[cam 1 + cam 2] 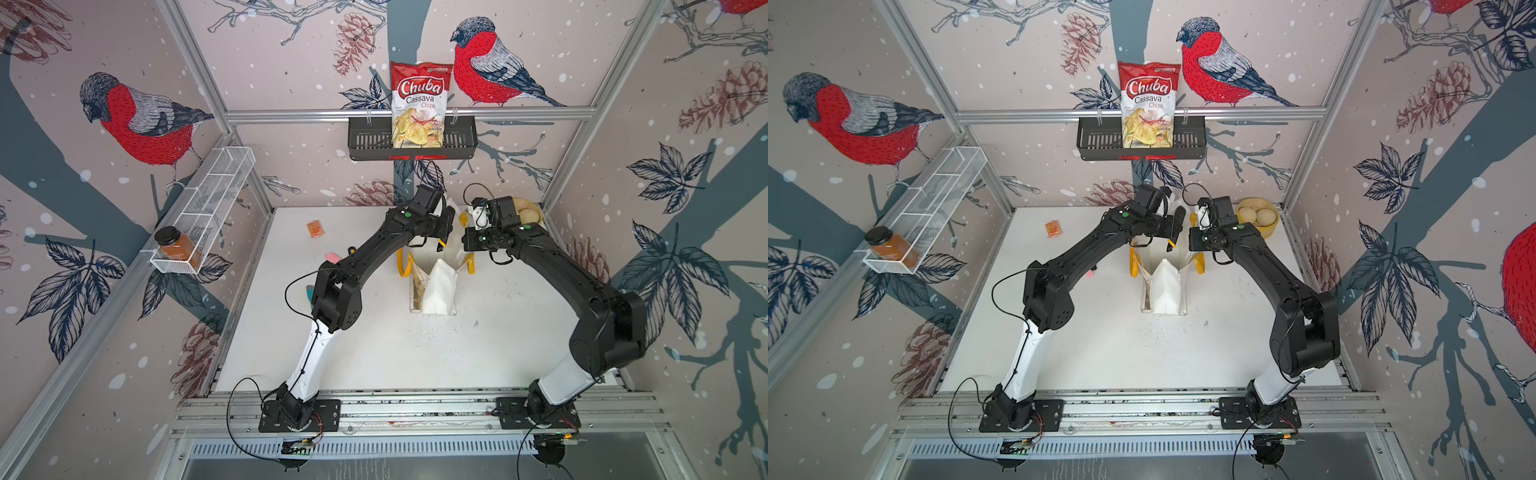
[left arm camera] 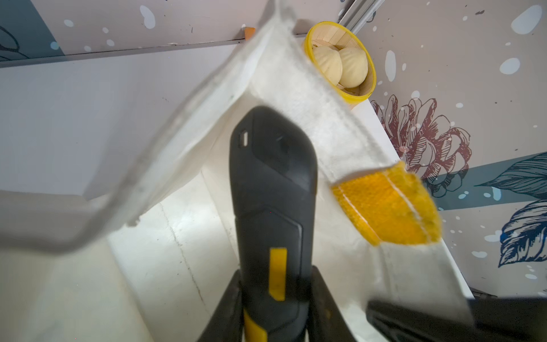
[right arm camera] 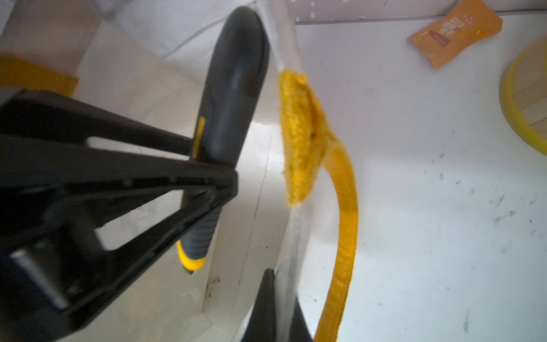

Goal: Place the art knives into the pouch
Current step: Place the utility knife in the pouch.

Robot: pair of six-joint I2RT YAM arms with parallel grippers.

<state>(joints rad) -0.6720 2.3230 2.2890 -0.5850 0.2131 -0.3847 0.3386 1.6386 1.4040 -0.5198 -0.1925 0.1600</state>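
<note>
The art knife [image 2: 273,189], black with yellow strips, is held in my left gripper [image 2: 275,284], which is shut on its handle. In the right wrist view the knife [image 3: 233,88] hangs inside the open mouth of the pouch [image 3: 251,207], yellow tip down. The pouch [image 1: 436,286] is white fabric with yellow handles [image 3: 346,207] and lies mid-table in both top views. My right gripper [image 3: 281,296] is shut on the pouch's rim and holds that side up. In a top view the left gripper [image 1: 1173,237] and right gripper [image 1: 1192,241] meet above the pouch's far end.
A yellow bowl [image 1: 1273,230] with pale buns stands at the back right corner, just behind my right wrist. An orange packet [image 1: 316,228] lies at the back left. A black basket [image 1: 365,141] with a chips bag hangs on the rear wall. A wire rack [image 1: 216,195] lines the left wall.
</note>
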